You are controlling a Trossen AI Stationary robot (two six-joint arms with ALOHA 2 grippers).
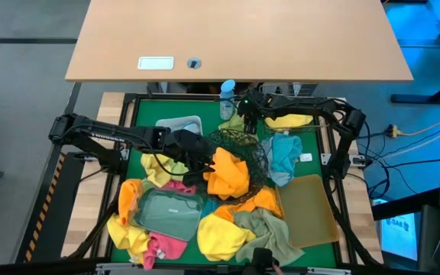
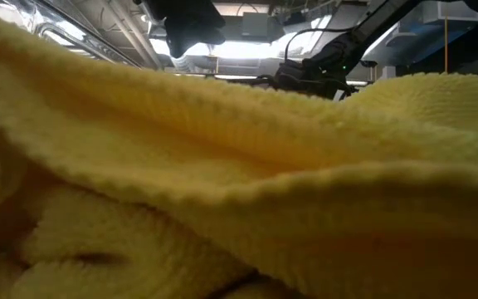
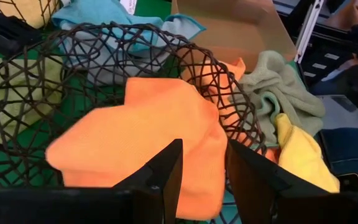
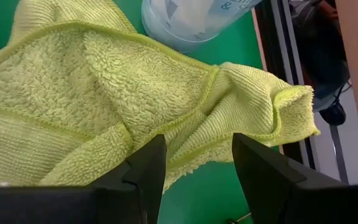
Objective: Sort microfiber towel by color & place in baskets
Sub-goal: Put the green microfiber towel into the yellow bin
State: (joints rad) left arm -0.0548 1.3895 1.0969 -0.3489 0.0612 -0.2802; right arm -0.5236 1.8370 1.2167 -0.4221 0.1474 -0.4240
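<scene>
My left gripper (image 1: 198, 159) is part open over an orange towel (image 3: 142, 137) at the round black wire-mesh bowl (image 3: 17, 81) in the table's middle. In the high view the orange towel (image 1: 228, 172) lies over the bowl's (image 1: 243, 147) near rim. At the far side my right gripper (image 4: 197, 168) stands open, pointing down over a lime-green towel (image 4: 104, 93). That towel (image 1: 233, 122) lies on the green mat beside the blue-capped bottle (image 1: 228, 93). The fingers stand either side of a fold; I cannot tell whether they touch it. My left gripper's two fingers stand apart over the orange towel's near end (image 3: 201, 168). The fingers come slanting down from the table's left. The rest of the towel spreads ahead of the fingers, resting on the bowl's wire rim and inside it.
Yellow, pink, teal and sage towels (image 1: 266, 229) lie heaped on the mat. A white tub (image 1: 180, 122), a clear tray (image 1: 166, 212), a tan bin (image 1: 313, 208) and a wire basket holding a yellow towel (image 1: 289, 121) stand around. A yellow towel (image 2: 222, 191) fills the low view.
</scene>
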